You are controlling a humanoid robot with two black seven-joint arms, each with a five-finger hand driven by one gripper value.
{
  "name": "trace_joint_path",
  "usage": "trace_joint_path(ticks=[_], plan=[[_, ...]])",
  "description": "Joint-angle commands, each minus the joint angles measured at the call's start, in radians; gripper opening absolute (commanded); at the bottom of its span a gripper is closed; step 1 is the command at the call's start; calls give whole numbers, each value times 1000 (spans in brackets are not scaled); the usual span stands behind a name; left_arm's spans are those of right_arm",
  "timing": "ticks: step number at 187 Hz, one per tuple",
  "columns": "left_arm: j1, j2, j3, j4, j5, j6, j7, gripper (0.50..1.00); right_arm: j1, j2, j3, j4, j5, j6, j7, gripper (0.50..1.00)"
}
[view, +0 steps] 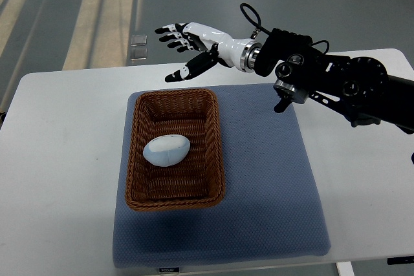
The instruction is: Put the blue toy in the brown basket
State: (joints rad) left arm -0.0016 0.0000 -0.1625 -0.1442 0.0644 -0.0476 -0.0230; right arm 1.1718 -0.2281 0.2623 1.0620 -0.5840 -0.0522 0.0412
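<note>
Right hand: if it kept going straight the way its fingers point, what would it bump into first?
Probably nothing. The right hand is open, fingers pointing toward the picture's left, beyond the brown basket's far end. That way passes the table's far edge, and looks free, though height is unclear.

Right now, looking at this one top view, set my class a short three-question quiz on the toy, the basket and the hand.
1. True or false: the blue toy lies inside the basket.
2. The right hand is: A) gripping the toy, B) open and holding nothing, beyond the basket's far end, C) resting inside the basket.
3. Fill in: the basket stands on a blue-grey ___ on the white table.

Key: 1 true. 2 B: the fingers are spread and empty. 3 mat.
</note>
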Motion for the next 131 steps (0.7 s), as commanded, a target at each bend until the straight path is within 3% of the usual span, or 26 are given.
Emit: trace_joint_path(ticks=[1, 48, 131], plan=[[0, 0, 0, 0, 0, 0, 0, 1000, -90, 4, 155, -56, 23, -1, 6, 911], [0, 0, 0, 0, 0, 0, 0, 1000, -254, 13, 512, -132, 79, -3, 26, 911], [0, 0, 0, 0, 0, 0, 0, 1000, -452, 13, 700, -224, 293, 12, 112, 911]])
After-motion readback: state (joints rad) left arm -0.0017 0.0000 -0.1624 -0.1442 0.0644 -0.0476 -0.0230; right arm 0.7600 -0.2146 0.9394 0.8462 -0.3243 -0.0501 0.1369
